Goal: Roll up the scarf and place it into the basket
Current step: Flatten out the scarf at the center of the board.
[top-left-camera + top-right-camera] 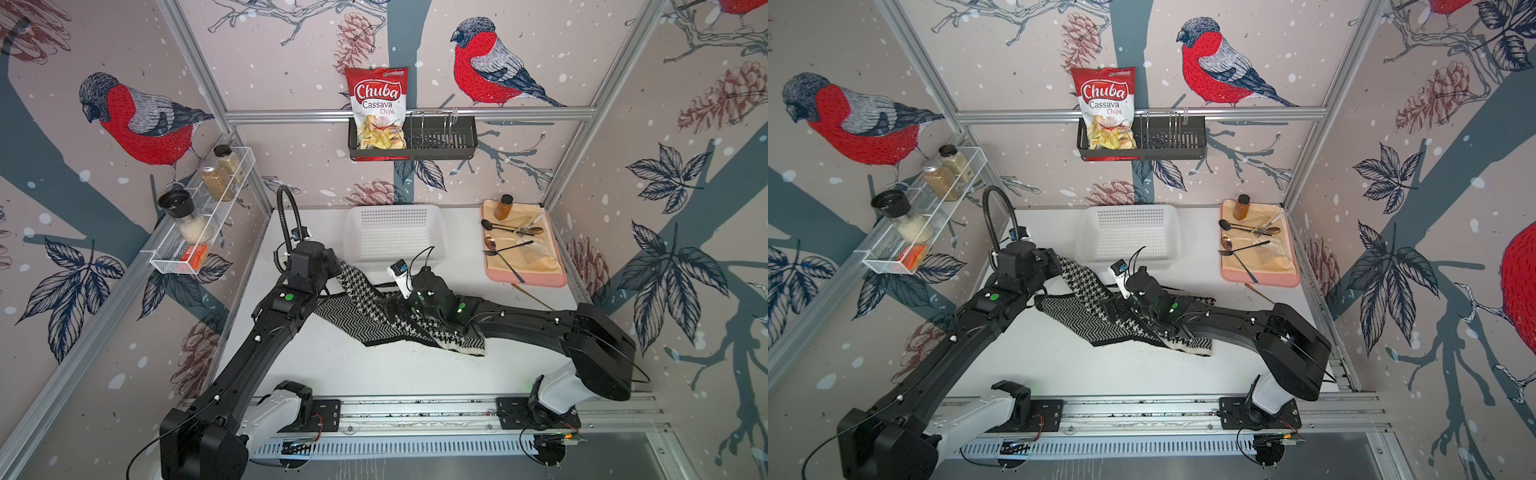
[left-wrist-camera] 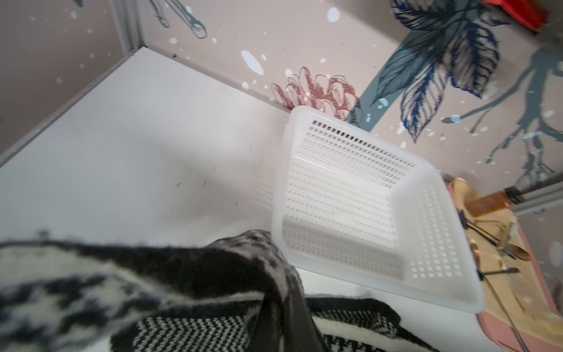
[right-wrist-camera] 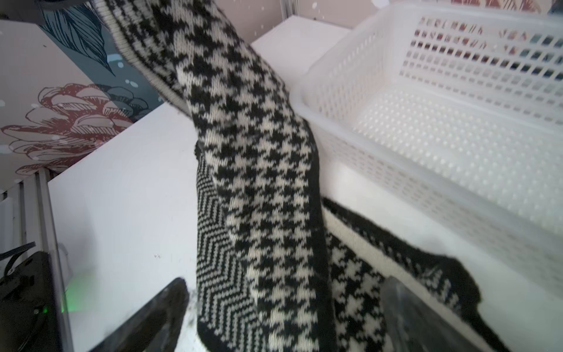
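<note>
In a top view, upper centre: Chuba chips bag (image 1: 376,106) standing in black rack (image 1: 457,143). Left: white wire shelf (image 1: 232,195) holding spice jars (image 1: 215,183) and grinder (image 1: 183,214). Right: pink tray (image 1: 532,280) with cutlery (image 1: 509,247) and upright amber bottle (image 1: 503,207)

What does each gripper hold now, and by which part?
The left gripper grips the scarf by its raised houndstooth part. The right gripper is open, holding nothing.

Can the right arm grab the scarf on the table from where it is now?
Probably yes. The right gripper hangs just above the scarf with its jaws open, and part of the scarf lies between them.
</note>
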Controlling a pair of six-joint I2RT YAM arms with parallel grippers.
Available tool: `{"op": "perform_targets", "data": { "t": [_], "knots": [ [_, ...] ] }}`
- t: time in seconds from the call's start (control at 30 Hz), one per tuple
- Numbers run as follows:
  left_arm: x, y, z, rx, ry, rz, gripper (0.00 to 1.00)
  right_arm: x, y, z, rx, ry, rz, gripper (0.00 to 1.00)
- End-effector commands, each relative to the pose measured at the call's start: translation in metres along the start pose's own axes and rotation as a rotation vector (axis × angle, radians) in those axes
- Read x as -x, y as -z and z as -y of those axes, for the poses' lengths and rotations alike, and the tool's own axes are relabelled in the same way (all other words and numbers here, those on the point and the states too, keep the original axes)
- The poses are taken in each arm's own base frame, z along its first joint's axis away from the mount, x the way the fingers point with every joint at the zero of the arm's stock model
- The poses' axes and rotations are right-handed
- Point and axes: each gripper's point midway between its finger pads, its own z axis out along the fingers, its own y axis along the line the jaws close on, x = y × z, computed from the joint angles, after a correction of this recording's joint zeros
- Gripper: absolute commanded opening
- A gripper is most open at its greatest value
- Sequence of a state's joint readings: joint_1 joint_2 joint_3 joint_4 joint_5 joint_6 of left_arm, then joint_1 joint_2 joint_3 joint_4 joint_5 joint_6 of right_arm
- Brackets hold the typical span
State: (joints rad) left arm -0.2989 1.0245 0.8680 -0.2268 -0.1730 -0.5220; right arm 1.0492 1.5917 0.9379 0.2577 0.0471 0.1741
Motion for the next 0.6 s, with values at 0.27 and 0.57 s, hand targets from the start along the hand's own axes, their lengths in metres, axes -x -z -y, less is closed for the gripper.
{"op": "perform_targets", "data": {
  "t": [0.27, 0.57],
  "knots": [
    [0.020, 0.037, 0.088, -0.424, -0.063, -0.014, 0.00, 0.073, -0.049, -0.030, -0.035, 0.134, 0.225, 1.00],
    [0.015, 0.054, 0.073, -0.393, -0.077, 0.023, 0.00, 0.081, -0.040, 0.011, -0.284, 0.084, 0.183, 0.00]
  ]
}}
